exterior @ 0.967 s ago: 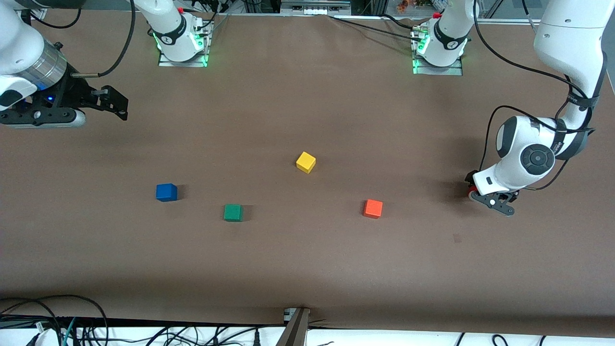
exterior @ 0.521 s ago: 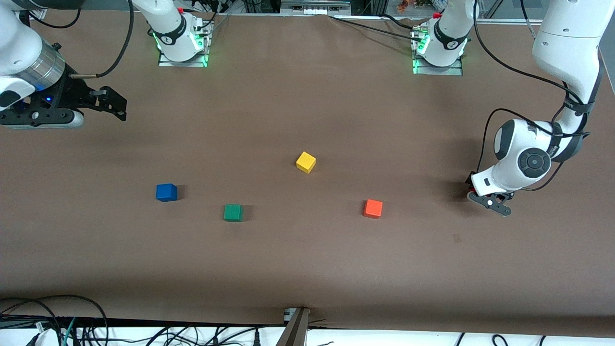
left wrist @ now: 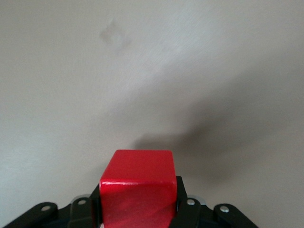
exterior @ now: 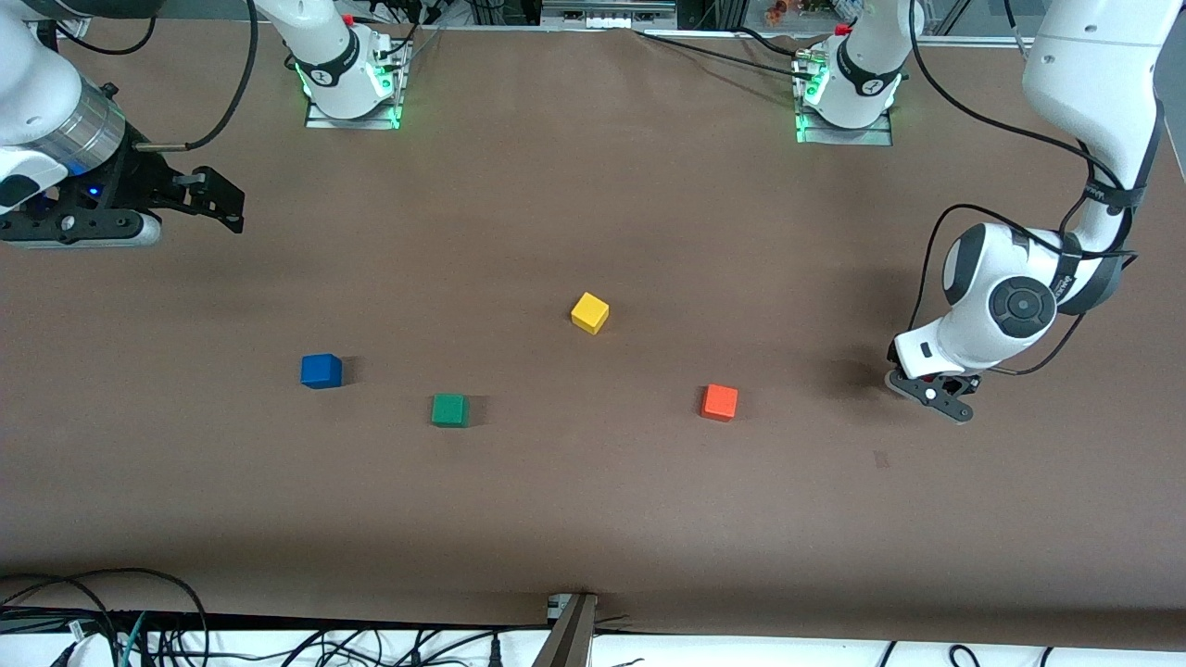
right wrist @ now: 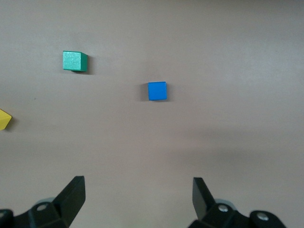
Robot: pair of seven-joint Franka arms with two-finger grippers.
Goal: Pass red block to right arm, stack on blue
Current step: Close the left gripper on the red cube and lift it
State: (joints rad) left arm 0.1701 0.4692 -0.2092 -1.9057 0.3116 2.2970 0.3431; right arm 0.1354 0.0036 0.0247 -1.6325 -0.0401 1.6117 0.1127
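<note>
Left wrist view: red block (left wrist: pixel 137 190) apparently within left pincer (left wrist: pixel 137 209)

A bright red block (left wrist: pixel 137 187) sits at the bottom centre of the frame, clamped between the left gripper's (left wrist: pixel 137 209) black fingers (left wrist: pixel 183 209). Plain table surface (left wrist: pixel 152 71) fills the rest, with a soft dark shadow just above the block.

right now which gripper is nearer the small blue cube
Right. The right gripper hangs open above the table at the right arm's end, near the small blue cube. The left gripper, shut on the red block, is at the left arm's end.
</note>
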